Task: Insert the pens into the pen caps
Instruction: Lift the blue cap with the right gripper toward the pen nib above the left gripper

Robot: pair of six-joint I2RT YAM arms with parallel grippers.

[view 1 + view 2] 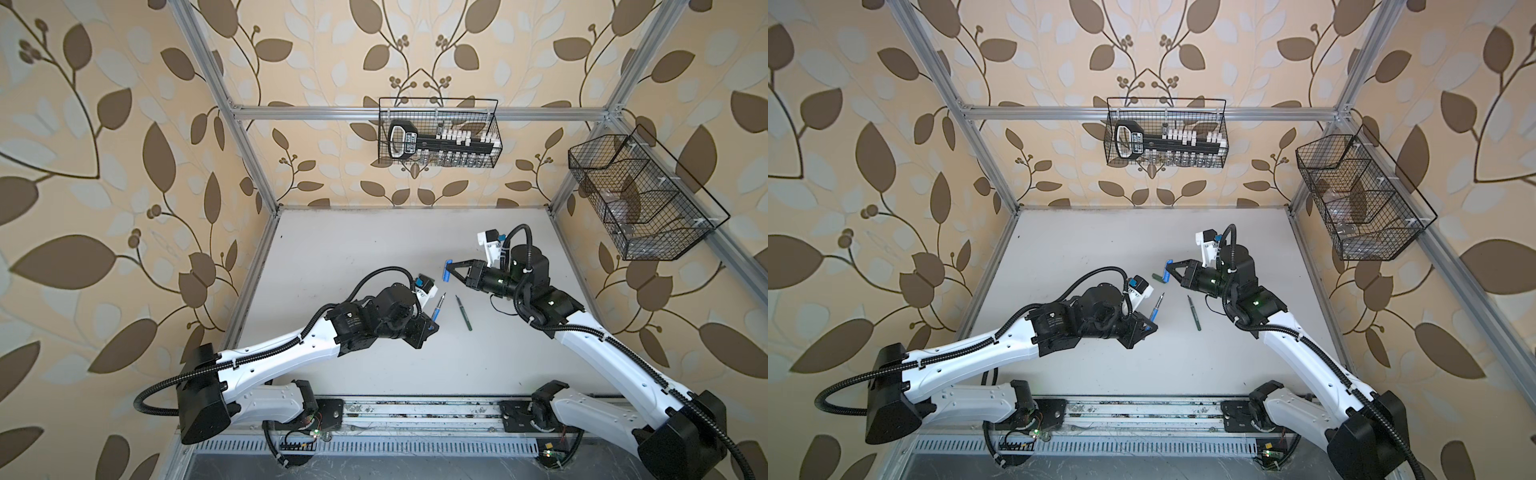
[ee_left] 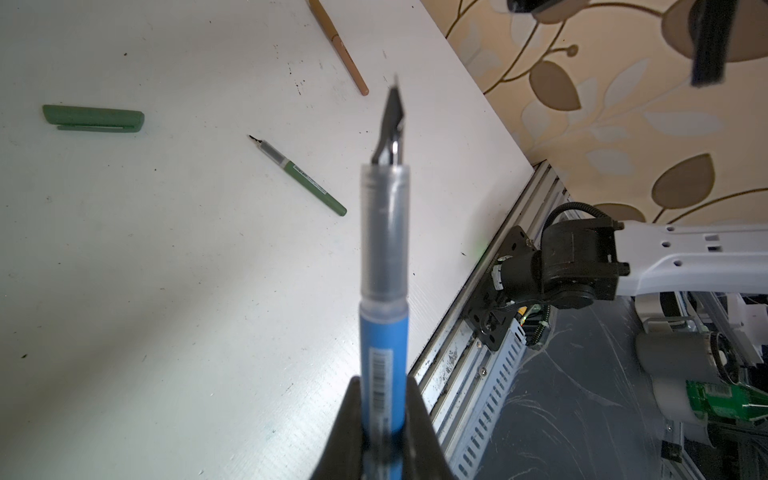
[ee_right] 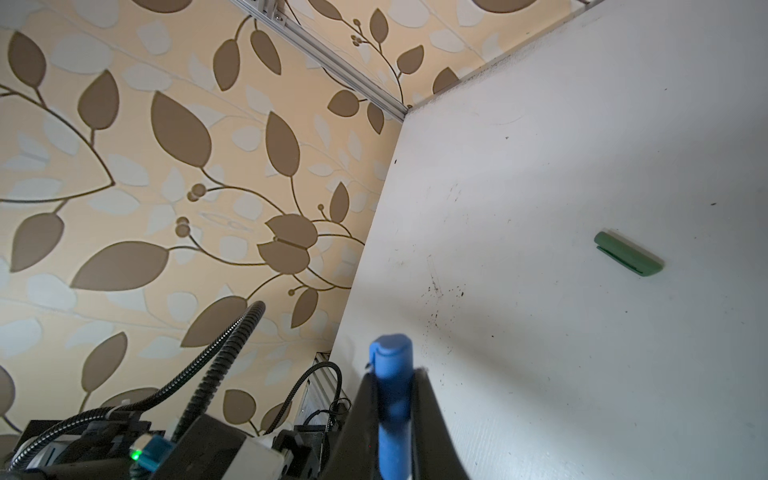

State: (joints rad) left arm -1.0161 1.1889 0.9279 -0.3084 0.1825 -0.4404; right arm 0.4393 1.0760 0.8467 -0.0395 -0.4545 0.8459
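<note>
Two top views, both taken up in the lower middle by a white table (image 1: 374, 249) flecked with dark specks. Reaching onto it from the bottom corners of the frame: the left arm (image 1: 274, 353) and the right arm (image 1: 602, 345), each bent in toward the centre. Hanging on the leaf-patterned walls: a wire basket (image 1: 384, 120) at top centre and a second wire basket (image 1: 598, 149) at the upper right.

Just left of centre, clamped narrow in the left gripper (image 1: 432, 326): the blue pen (image 1: 437, 307), held by the rear of its barrel, uncapped, dark tip raised off the table and aimed up and slightly right in the frame. Same grip plain in the left wrist view, with the fingers (image 2: 353, 403) pressed against either side of the barrel.

Above that, slightly right of centre, pinched in the right gripper (image 1: 451, 267): the blue cap (image 1: 447, 271), fingers drawn in tight on it, held clear of the table, close above the pen's tip in the frame but not touching it. In the right wrist view, closed end poking out past the fingertips.

Lying flat on the table right of the blue pen: the green pen (image 1: 464, 312), uncapped, tip toward the top of the frame. Lying flat just left of the blue cap in a top view: the green cap (image 1: 1158, 277), apart from its pen. At the top edge of the left wrist view, partly cut off: an orange-brown pen (image 2: 340, 45) flat on the table; cannot tell whether capped.
</note>
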